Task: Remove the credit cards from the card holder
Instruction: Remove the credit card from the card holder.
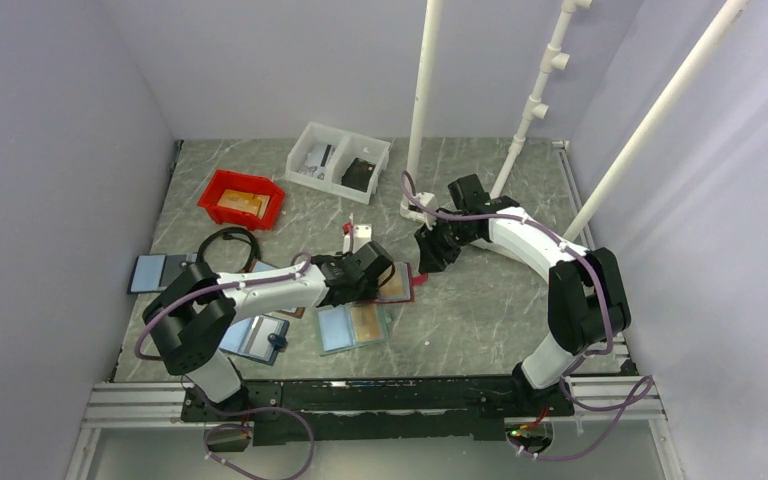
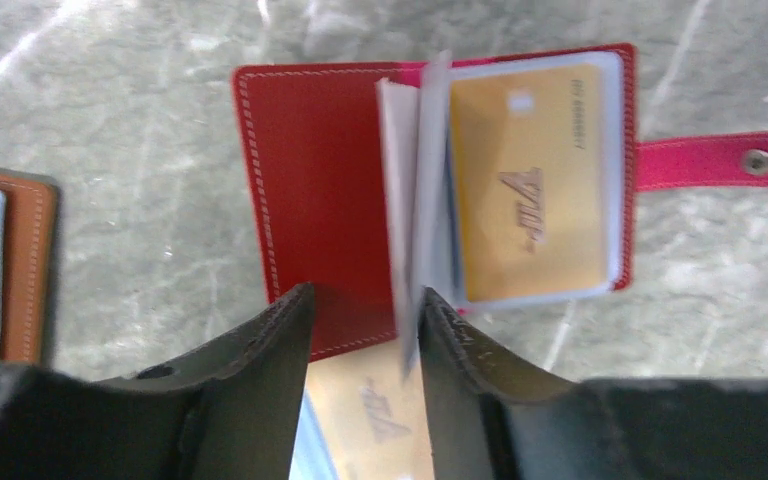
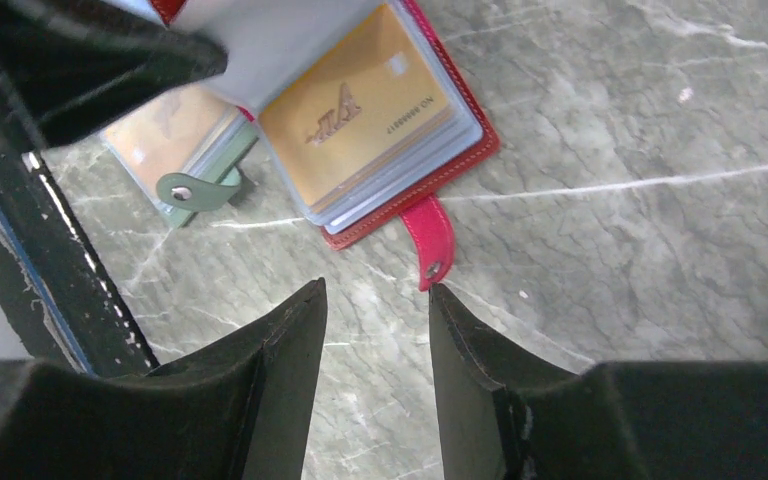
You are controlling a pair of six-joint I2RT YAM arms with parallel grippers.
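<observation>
Nearest, left gripper [image 2: 365, 295]: fingers parted, clamping nothing, an upright pale sleeve leaf between them. Mid-table beneath, lying open: red stitched folding card holder [image 2: 310, 180] with tan-gold credit card [image 2: 525, 190] sleeved inside. Farther right, beside the pink snap tab [image 3: 428, 235], right gripper [image 3: 375, 290] released, empty.

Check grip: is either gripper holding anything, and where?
Nothing gripped: the left gripper is open around an upright plastic sleeve of the red card holder; the right gripper is open over the table.
</observation>
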